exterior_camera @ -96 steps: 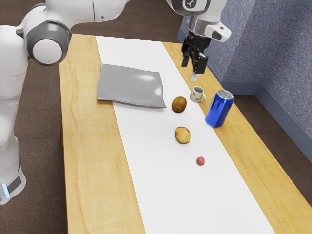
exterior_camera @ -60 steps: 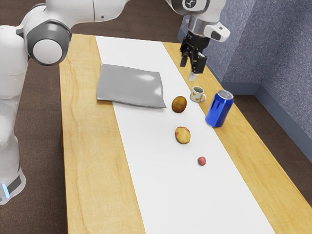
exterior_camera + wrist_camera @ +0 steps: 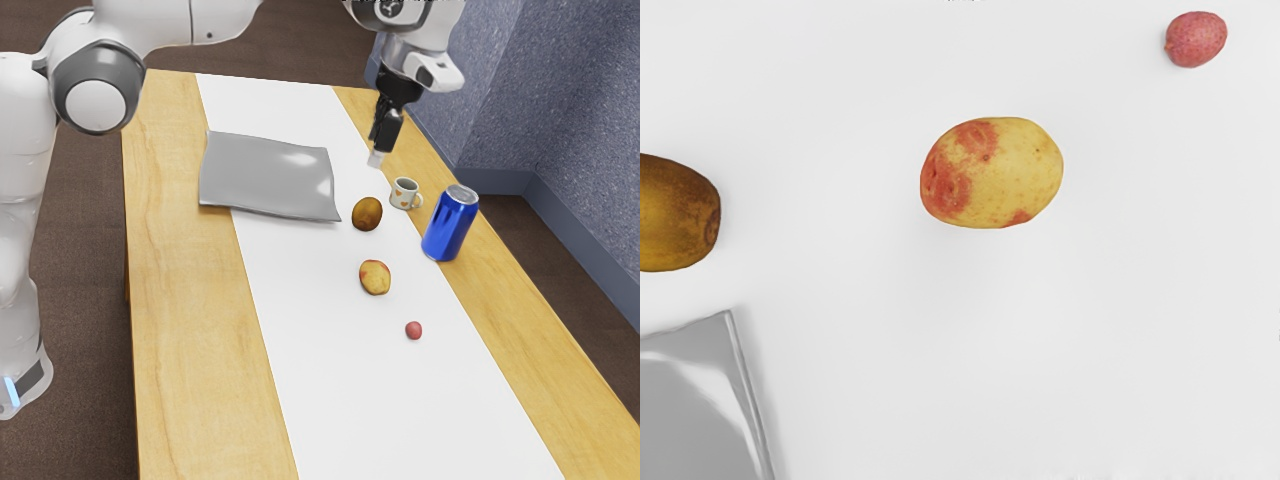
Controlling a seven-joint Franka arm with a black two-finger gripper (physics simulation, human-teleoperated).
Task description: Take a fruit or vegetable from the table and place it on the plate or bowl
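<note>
1. Exterior view: the grey plate (image 3: pixel 268 176) lies bare on the white runner (image 3: pixel 400 400).
2. The gripper (image 3: pixel 375 156) hangs above, off the plate's corner; you cannot tell whether it is released or clenched.
3. The kiwi (image 3: pixel 368 213) rests just beside that corner.
4. The mug (image 3: pixel 405 192) stands just past it: a careless descent, you may judge, could topple it.

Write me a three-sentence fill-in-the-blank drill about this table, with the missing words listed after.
1. The can standing beside the mug is coloured ____.
2. The number of fruits lying on the white runner is ____.
3. The kiwi, the fruit nearest the grey plate, has a skin coloured ____.
Missing words: blue; three; brown.
</note>
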